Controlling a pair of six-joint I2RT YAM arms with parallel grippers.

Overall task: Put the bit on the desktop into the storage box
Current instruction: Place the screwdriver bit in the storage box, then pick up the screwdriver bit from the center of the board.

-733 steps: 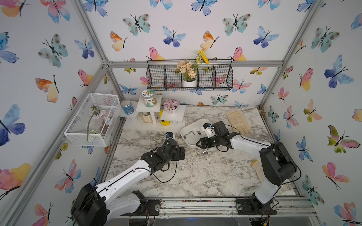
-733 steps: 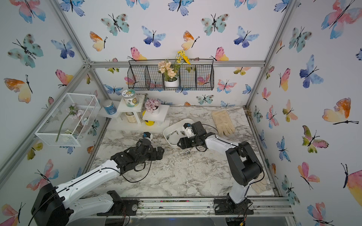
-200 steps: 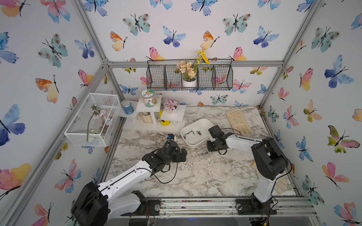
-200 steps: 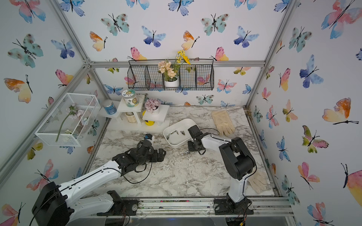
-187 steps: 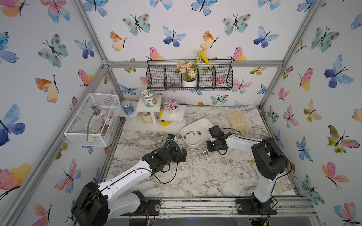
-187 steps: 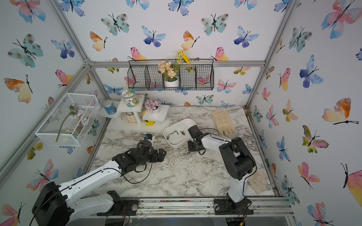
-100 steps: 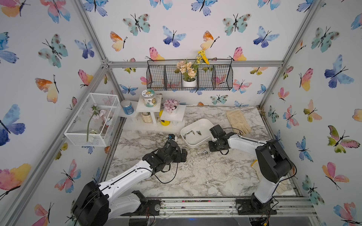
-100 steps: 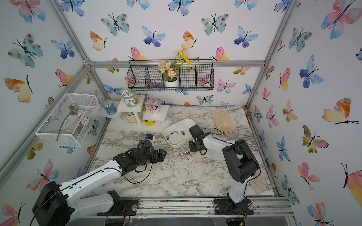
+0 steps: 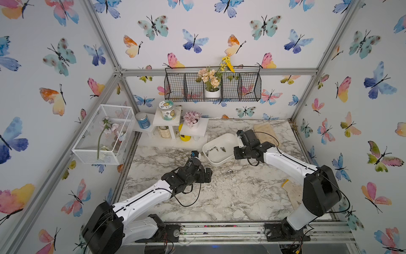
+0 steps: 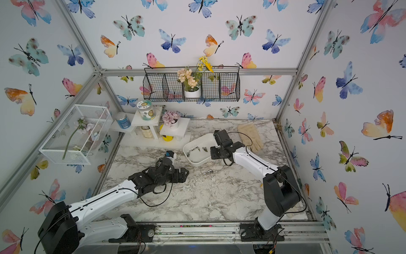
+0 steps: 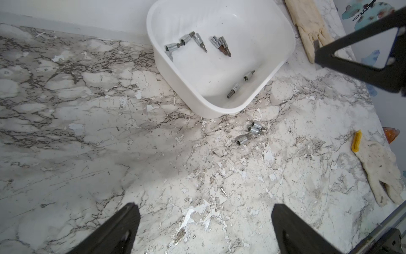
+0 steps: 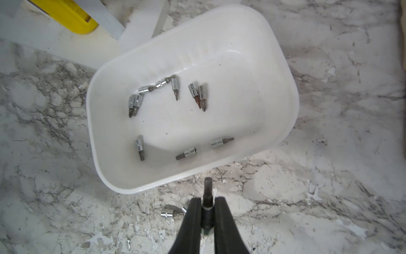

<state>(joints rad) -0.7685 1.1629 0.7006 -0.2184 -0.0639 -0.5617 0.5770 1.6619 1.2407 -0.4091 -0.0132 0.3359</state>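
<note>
Right wrist view: right gripper (image 12: 207, 203) is pinched tight on a bit (image 12: 207, 192) just beside the storage box (image 12: 279, 92). Left gripper (image 11: 205, 209) hangs wide open over the desktop (image 11: 87, 132).

I saw a beige fabric glove (image 10: 250, 136) lying flat, and a black wire basket (image 9: 186, 88) hanging on the back wall.

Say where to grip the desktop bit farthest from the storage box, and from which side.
Grip the bit across its thick chrome socket end, coming straight down. It lies flat on the desktop, and its thin tip sits by two other bits, so that end is crowded.
</note>
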